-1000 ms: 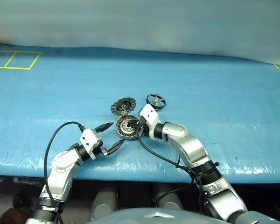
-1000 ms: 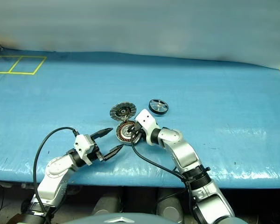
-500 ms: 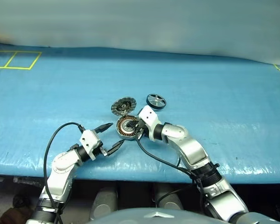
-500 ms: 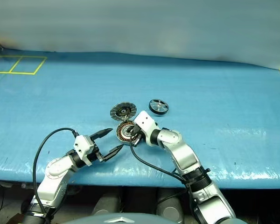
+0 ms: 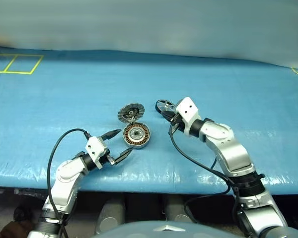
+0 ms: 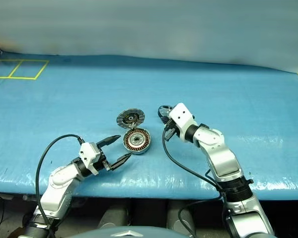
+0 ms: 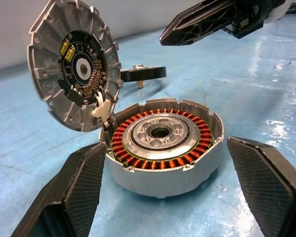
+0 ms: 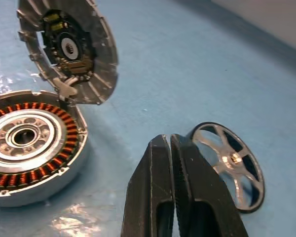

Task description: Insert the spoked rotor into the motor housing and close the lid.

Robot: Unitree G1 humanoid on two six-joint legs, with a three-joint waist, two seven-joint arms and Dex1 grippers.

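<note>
Spoked rotor [image 8: 230, 170] lies flat just beside the right gripper's [image 8: 170, 144] nearly closed, empty jaws.

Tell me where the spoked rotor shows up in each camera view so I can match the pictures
Left eye view: spoked rotor on the blue table, just beyond the right gripper.
Right eye view: partly behind the right gripper's white wrist block.
Left wrist view: edge-on, behind the open lid.
Right wrist view: lying flat beside the right gripper.
Shared landmark: the motor housing with copper windings, lid raised.
</note>
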